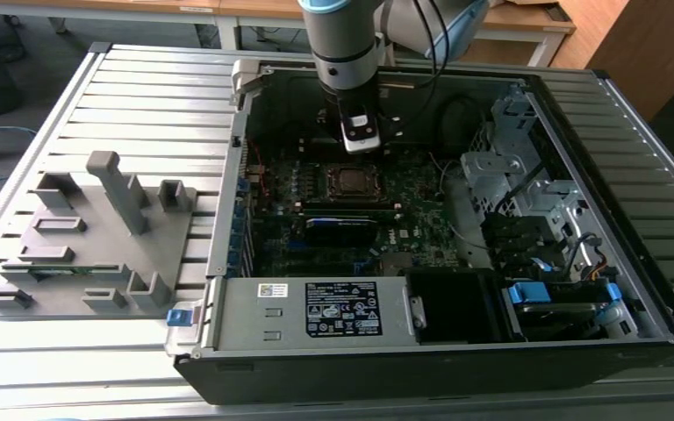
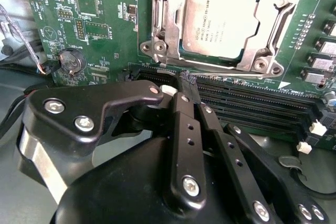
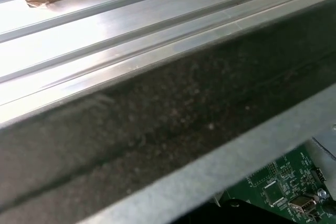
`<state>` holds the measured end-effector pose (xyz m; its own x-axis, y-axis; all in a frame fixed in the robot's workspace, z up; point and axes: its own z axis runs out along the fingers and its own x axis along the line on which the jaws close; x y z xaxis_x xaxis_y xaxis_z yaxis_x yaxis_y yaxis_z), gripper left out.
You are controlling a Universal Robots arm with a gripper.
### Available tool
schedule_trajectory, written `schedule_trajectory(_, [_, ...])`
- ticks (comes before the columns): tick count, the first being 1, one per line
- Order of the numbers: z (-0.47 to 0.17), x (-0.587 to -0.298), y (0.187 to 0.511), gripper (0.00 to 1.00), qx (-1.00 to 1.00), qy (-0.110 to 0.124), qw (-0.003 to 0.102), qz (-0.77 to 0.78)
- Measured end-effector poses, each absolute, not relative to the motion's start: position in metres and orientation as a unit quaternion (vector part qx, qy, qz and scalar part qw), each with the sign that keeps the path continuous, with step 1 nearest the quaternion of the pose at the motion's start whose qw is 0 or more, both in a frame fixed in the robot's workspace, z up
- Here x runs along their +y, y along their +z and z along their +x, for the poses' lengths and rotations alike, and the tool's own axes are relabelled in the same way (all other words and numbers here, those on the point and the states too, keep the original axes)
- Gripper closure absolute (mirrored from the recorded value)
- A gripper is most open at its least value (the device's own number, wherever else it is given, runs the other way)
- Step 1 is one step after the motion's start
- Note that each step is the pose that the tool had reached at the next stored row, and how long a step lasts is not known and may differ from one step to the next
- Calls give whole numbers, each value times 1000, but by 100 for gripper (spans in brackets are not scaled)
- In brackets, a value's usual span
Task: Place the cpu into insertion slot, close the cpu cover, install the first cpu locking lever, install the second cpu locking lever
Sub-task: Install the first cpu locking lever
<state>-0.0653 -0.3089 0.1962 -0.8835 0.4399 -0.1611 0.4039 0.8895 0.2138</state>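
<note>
exterior view, from its left: grey moulded fixture tray (image 1: 91,237) on slatted metal table (image 1: 138,79); open black computer case (image 1: 431,373). black two-finger gripper (image 1: 361,142) hangs near the square, silver-rimmed insertion slot (image 1: 350,180). second wrist view: fingers (image 2: 184,124) drawn narrow, holding nothing; dull silver-grey square cpu (image 2: 220,19) lies flat in the slot, framed by the thin silvery cpu cover (image 2: 163,17).

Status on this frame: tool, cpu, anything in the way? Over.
Tool shut, nothing held, near small square silver-grey cpu. Cpu seated, thin silvery metal frame cover down around it. No obstruction seen.
</note>
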Motion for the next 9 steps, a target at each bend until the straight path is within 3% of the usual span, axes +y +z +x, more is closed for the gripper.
schedule_trajectory(9, [-65, -313, 196, 89, 967, 84, 104, 218])
